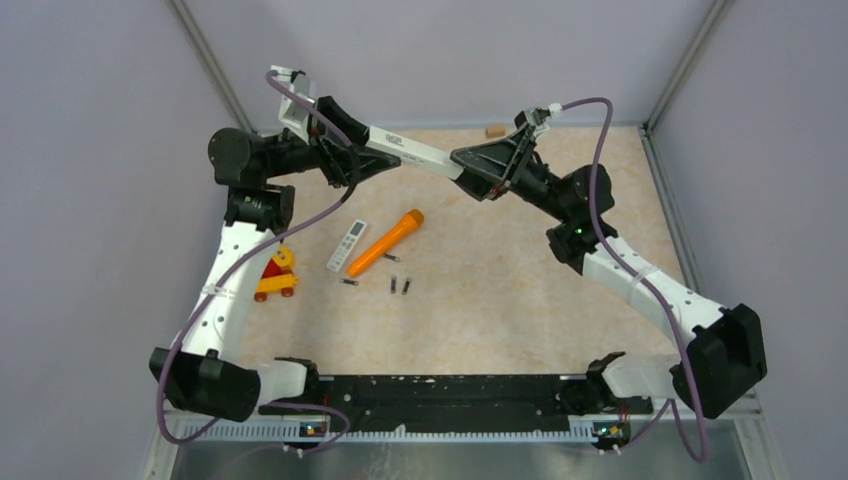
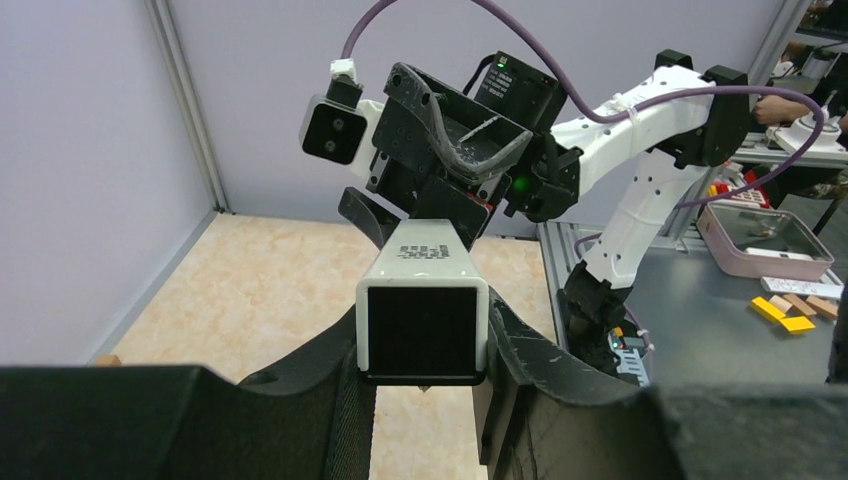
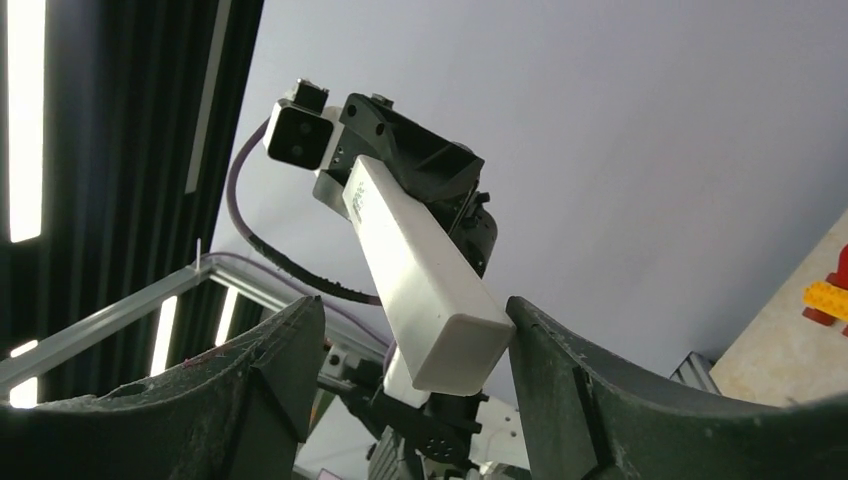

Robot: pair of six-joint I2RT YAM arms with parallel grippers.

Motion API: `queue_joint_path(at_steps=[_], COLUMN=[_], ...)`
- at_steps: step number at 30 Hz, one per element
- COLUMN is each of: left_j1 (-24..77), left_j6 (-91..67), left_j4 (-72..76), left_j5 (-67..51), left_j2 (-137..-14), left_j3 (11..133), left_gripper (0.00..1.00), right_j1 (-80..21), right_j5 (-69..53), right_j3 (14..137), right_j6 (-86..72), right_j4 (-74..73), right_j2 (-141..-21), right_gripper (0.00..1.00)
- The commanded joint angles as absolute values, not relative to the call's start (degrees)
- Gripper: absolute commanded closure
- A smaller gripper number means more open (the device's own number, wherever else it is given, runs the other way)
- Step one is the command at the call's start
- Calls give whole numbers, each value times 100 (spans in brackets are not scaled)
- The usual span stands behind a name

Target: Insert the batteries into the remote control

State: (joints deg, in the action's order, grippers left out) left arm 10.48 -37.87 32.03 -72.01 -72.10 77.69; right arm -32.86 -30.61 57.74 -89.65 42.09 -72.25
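I grip a white bar (image 1: 415,150) in the left pincer (image 2: 422,345); the right pincer (image 3: 415,320) gapes round its end; batteries (image 1: 393,285) lie loose, unloaded.

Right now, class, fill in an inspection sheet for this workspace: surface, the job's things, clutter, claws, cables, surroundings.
Surface: beige marbled tabletop, with things lying left of centre.
Job's things: four batteries lie loose near the orange tube, none in a claw. A white bar with a dark end is held in the air. A flat white keypad piece lies beside the tube. The keypad piece is the remote.
Clutter: orange tube, yellow-red toy, tan block at the far edge.
Claws: left claw is clamped on the bar. Right claw is open around its other end.
Cables: purple cables loop loosely along both arms.
Surroundings: lilac walls, and a side bench with a pink tray.
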Motion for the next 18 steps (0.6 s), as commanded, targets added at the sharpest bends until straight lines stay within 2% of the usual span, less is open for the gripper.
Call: queue_joint_path(at_steps=[1, 10, 18], left_j1=[1044, 1081, 1076], left_j6=[-3892, -3716, -3717], left_j4=[3759, 3681, 3609], left_j5=[-7299, -7370, -7183], left_j2=[-6956, -6836, -6800], left_j3=[7693, 7535, 7528], left_gripper=[100, 100, 100], right_j1=[-3278, -3312, -3313], right_j5=[-3373, -3535, -3471], right_j3=[5866, 5956, 5745], right_j6=[-9447, -9821, -9870], right_j4=[5064, 5607, 5908], right_j2=[-7365, -7680, -7664], right_gripper=[35, 53, 77])
